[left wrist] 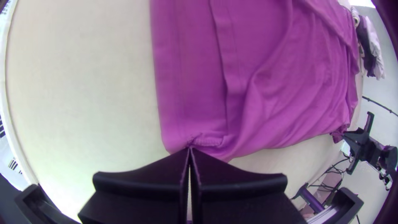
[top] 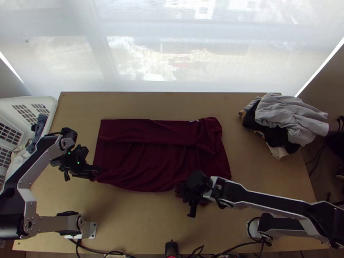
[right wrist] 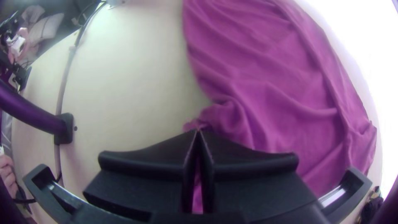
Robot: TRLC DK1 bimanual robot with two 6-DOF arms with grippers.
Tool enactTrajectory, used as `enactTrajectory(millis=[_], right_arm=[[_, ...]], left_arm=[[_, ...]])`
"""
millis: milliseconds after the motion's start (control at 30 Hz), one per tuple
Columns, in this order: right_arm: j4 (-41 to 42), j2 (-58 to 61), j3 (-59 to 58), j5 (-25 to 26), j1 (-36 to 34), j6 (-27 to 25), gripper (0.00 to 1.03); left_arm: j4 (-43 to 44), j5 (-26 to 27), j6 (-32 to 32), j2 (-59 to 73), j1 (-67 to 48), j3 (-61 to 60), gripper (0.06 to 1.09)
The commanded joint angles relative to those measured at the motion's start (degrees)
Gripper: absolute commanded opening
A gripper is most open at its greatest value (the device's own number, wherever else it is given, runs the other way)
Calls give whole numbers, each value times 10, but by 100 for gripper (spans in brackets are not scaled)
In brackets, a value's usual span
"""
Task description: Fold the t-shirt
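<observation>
The dark red t-shirt (top: 150,159) lies in a wide folded shape across the middle of the table, its far strip folded over and its near part wrinkled. At its near left corner is my left gripper (top: 95,173). In the left wrist view my left gripper (left wrist: 189,150) is shut on the hem corner of the t-shirt (left wrist: 265,95). My right gripper (top: 185,189) is at the near edge, right of the middle, where cloth is bunched. In the right wrist view my right gripper (right wrist: 198,132) is shut on a bunched bit of the t-shirt (right wrist: 265,74).
A pile of grey, black and beige clothes (top: 288,120) lies at the table's far right. A white basket (top: 51,107) with some cloth in it stands at the left edge. Cables (top: 223,248) run along the near edge.
</observation>
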Motion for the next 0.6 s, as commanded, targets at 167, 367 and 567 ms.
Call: enactTrajectory(millis=[167,367,567], right_arm=[[-64,-61,51,-1,-138,-22,3],[-82,-66,78,-1,-172,-22,3],[-103,-86,92,-1,-209,-24,3]], left_arm=[[6,2,-13,-66,-4,41,9],[6,5,-13,-89,-3,36,9],[7,9,-11,-115,5,30,9]])
